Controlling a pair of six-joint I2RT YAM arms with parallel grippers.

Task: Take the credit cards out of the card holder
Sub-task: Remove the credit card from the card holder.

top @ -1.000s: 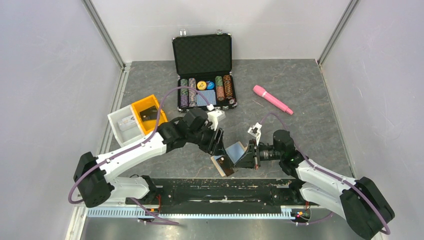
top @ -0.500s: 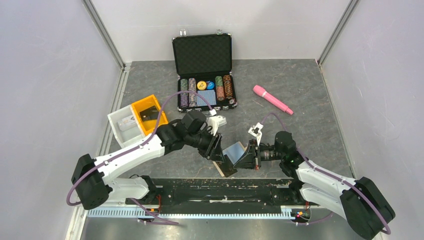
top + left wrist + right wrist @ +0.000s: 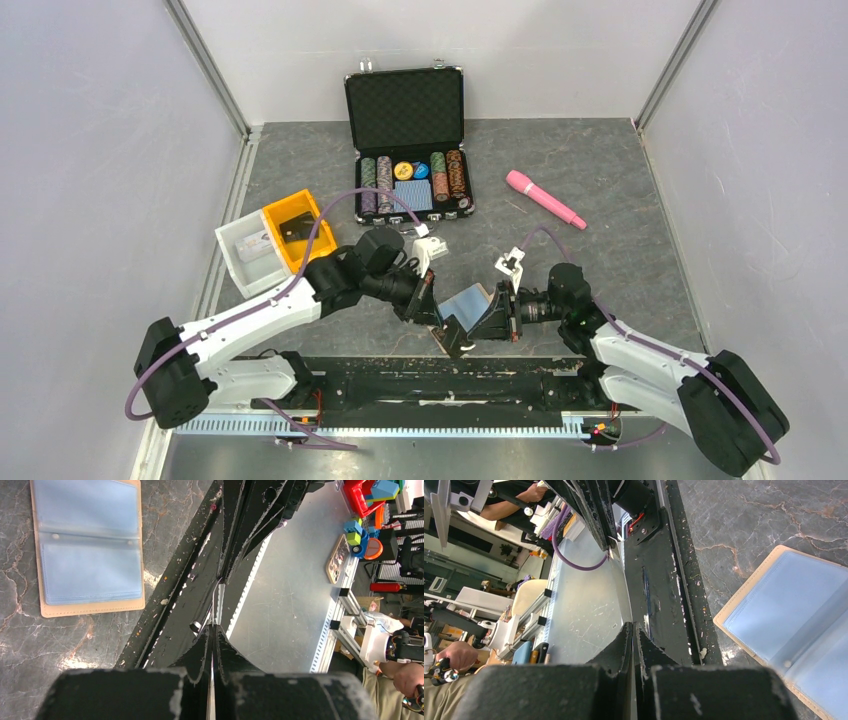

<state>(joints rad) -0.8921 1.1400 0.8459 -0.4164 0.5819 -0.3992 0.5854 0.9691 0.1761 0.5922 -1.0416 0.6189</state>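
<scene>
The tan card holder (image 3: pixel 468 300) lies open and flat near the table's front edge, its blue-grey panels up (image 3: pixel 90 555) (image 3: pixel 794 620). Just in front of it, over the black rail, my two grippers face each other a little apart. A thin credit card (image 3: pixel 216 602) (image 3: pixel 622 587) is stretched between them. My left gripper (image 3: pixel 214 627) (image 3: pixel 447 325) is shut on one end of it. The right gripper (image 3: pixel 632 625) (image 3: pixel 478 322) is shut on the other end. The card's black face shows in the top view.
An open black poker-chip case (image 3: pixel 408 140) stands at the back centre. A pink marker-like stick (image 3: pixel 545 198) lies at the back right. An orange bin (image 3: pixel 290 228) and a white bin (image 3: pixel 248 250) sit at the left. The black base rail (image 3: pixel 450 375) runs along the front.
My left gripper has slid a little toward the right gripper and gone from open to shut on the card. The right gripper has stayed shut and almost still.
</scene>
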